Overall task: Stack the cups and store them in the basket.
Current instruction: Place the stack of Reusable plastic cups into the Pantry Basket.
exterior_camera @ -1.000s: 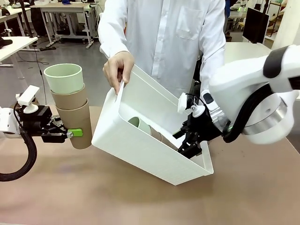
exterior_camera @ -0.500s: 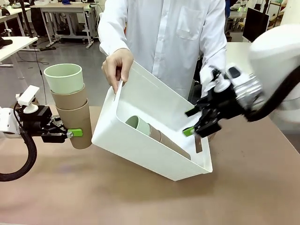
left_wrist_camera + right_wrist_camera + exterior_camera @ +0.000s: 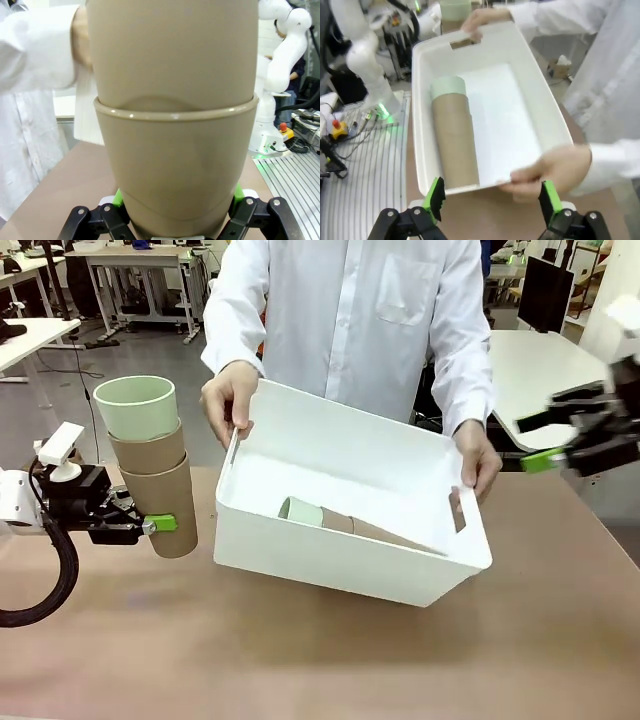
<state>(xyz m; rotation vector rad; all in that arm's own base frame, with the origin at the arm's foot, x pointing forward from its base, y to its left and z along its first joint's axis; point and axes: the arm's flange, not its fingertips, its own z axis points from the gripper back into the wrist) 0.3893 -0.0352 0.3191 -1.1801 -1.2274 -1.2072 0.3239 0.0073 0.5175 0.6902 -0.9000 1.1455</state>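
Observation:
My left gripper [image 3: 150, 526] is shut on the lowest cup of an upright stack of three cups [image 3: 150, 455], two grey-brown under a mint green one, held at the table's left side. In the left wrist view that stack [image 3: 175, 150] stands between the green pads [image 3: 118, 198]. The white basket [image 3: 340, 565] is held at mid table by the person's two hands [image 3: 228, 400], slightly tilted. Inside it lies a second stack of cups [image 3: 318, 516] on its side. My right gripper [image 3: 540, 440] hangs open at the far right, away from the basket [image 3: 416, 120] and the lying cups [image 3: 452, 140].
The person in a white shirt [image 3: 350, 320] stands at the far side, one hand [image 3: 550, 170] gripping the basket's near end in the right wrist view. Bare brown tabletop [image 3: 300, 660] lies in front of the basket. Other tables stand behind.
My right gripper has pulled out of the basket and moved off to the right. The person took hold with a second hand and levelled the basket. The left arm has not moved.

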